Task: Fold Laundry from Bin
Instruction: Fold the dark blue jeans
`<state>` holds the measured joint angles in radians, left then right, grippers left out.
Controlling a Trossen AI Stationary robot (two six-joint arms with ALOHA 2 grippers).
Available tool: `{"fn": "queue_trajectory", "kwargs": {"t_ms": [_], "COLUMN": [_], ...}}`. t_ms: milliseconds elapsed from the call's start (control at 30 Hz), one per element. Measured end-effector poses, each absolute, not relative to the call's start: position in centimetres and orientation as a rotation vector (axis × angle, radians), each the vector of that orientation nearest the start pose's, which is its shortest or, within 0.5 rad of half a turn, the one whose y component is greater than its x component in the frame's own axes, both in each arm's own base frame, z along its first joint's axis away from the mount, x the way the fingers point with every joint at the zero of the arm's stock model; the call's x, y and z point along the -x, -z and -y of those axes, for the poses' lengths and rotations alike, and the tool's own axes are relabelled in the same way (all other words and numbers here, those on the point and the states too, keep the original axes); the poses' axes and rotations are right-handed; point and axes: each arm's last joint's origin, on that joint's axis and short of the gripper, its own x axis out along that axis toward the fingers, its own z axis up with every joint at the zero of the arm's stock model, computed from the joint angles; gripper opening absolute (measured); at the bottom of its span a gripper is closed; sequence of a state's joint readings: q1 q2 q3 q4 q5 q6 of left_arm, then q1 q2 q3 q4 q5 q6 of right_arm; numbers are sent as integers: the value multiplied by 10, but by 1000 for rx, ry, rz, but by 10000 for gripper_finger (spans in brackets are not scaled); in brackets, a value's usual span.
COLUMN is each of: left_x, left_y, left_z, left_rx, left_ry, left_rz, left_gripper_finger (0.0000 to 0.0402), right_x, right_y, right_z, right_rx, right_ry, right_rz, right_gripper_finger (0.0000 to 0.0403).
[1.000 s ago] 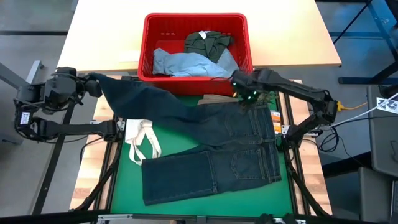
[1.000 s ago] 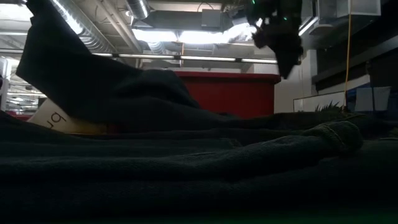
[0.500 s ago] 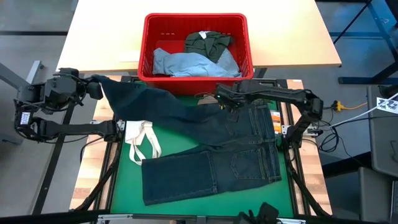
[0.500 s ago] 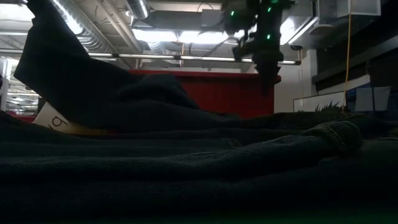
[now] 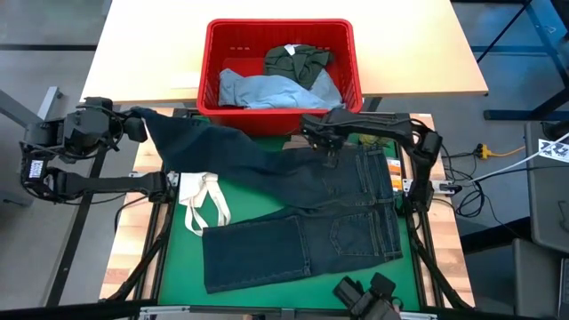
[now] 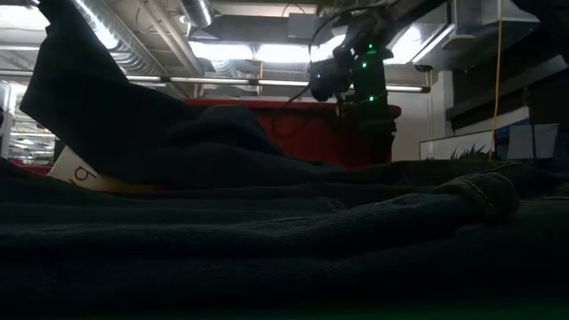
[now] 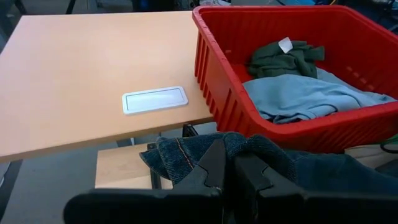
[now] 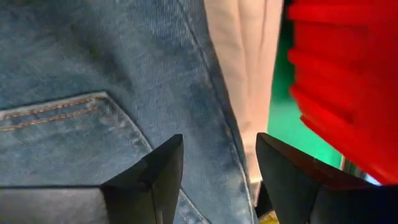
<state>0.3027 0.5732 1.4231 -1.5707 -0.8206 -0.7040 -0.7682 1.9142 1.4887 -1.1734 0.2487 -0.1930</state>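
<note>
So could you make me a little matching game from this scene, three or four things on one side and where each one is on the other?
Things:
1. dark navy jeans
2. light blue garment
3. white tote bag
4. left gripper

Places or states:
A. inside the red bin
B. shut on one jeans leg, off the mat's left edge
C. spread across the green mat
D. on the mat, partly under the jeans leg

Pairs: 1-C, 2-A, 3-D, 4-B
</note>
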Motion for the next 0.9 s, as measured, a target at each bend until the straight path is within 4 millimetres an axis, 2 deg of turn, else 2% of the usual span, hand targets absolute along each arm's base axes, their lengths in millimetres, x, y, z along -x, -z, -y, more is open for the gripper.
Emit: {"fn": "queue_trajectory", "kwargs": {"t_ms": [100, 200, 300, 500, 533, 700, 900], "left_x": [25, 25, 25, 25, 25, 25, 25], "left_y": [-413, -413, -413, -413, -413, -413, -413], "left_z": [-14, -14, -14, -14, -14, -14, -14], "left_rx": [408, 408, 408, 409, 409, 409, 409], "left_ry": [-1267, -1267, -1267, -1266, -1265, -1265, -1264], "left_rz": [-321, -321, -321, -322, -322, -322, -323], "left_gripper_finger": [0, 0, 0, 0, 0, 0, 0], "right_x": [-249, -249, -249, -249, -249, -249, -250], "right_y": [-207, -207, -207, -207, -207, -207, -207], "right_z": [252, 252, 252, 252, 252, 252, 252], "right_rx": [-291, -280, -278, -302, -303, -307, -311], "right_ry": [616, 603, 602, 578, 577, 575, 579], "right_rz": [-1672, -1677, -1679, -1662, -1662, -1660, -1657], "right_gripper_finger": [200, 179, 136, 19, 10, 22, 3]}}
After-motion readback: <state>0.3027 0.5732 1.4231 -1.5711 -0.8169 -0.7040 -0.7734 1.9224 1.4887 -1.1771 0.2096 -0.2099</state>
